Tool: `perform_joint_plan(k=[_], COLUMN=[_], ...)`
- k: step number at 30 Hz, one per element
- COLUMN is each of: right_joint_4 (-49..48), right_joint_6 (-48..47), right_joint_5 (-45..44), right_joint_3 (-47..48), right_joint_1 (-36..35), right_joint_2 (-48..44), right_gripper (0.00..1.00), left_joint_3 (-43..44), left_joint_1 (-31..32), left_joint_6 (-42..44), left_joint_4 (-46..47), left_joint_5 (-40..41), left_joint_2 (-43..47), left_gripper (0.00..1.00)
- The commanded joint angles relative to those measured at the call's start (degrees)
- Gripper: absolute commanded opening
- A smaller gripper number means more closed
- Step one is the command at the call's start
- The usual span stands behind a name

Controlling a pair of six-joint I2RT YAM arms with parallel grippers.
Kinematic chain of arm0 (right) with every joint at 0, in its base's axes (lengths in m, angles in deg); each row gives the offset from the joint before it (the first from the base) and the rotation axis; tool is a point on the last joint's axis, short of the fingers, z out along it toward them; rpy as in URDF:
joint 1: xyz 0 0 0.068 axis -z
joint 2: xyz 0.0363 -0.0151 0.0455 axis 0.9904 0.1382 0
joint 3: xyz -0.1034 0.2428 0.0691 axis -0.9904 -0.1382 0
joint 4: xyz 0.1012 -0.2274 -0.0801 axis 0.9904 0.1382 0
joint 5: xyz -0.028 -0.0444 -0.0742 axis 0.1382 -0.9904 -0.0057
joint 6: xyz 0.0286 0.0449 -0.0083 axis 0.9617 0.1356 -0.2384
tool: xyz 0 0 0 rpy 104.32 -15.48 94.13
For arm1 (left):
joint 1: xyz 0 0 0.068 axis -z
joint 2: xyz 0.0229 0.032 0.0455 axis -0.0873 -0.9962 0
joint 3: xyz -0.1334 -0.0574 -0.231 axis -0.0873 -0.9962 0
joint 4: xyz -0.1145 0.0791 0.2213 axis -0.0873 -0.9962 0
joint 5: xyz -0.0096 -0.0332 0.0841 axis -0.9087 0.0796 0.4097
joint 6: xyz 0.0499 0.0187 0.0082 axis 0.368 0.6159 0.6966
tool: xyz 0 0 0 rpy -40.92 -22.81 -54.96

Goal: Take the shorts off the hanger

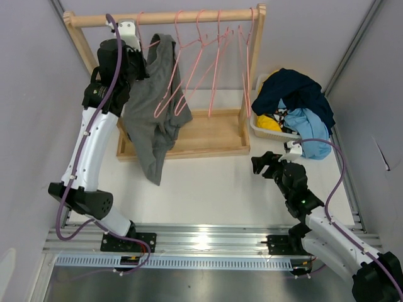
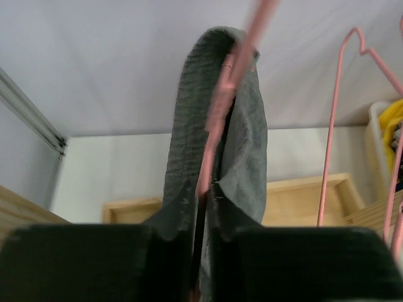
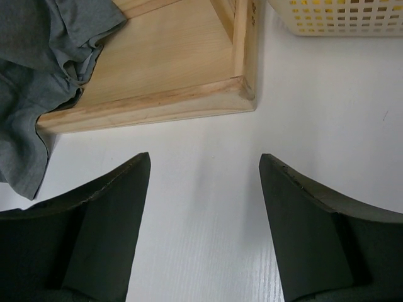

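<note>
1. Hangers (image 1: 214,56) hang along the rail (image 1: 164,17) of the rack (image 1: 208,135).
2. The shorts (image 1: 148,119) hang at the rail's left end, on a pink hanger held by the left gripper (image 2: 201,251), trailing over the rack's base onto the table (image 1: 208,189).
3. A basket (image 1: 259,129) of clothes (image 1: 296,94) sits just right of the rack.
4. The right gripper (image 1: 267,165) hovers before the rack's right corner.

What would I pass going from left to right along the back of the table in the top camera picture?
left gripper → gray shorts → empty pink hangers → white basket full of clothes
</note>
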Motion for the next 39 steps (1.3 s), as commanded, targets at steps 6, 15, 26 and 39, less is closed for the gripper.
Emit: perform_joint_plan(k=[6, 15, 26, 39], right_joint_4=[-1.59, -3.87, -5.02, -8.36], right_joint_6=[-0.36, -0.53, -2.73, -9.06], right_joint_5=[-1.32, -0.7, 2.28, 31.81], right_joint_3=[-0.55, -0.9, 1.47, 12.97], right_joint_1=[-0.35, -0.97, -1.67, -6.5], right_joint_2=[0.06, 1.55, 0.59, -7.07], right_gripper=[0.76, 0.75, 0.75, 0.77], left_joint_3=[0.62, 11.32, -5.21, -24.35], left_joint_1=[-1.23, -0.96, 1.67, 2.2], left_joint_6=[-0.5, 1.7, 3.02, 0.74], left_joint_4=[1.72, -3.2, -10.84, -24.47], left_joint_5=[-2.02, -0.44, 0.37, -26.16], left_joint_2=[1.17, 7.06, 25.4, 46.79], left_gripper=[0.0, 0.0, 0.0, 0.0])
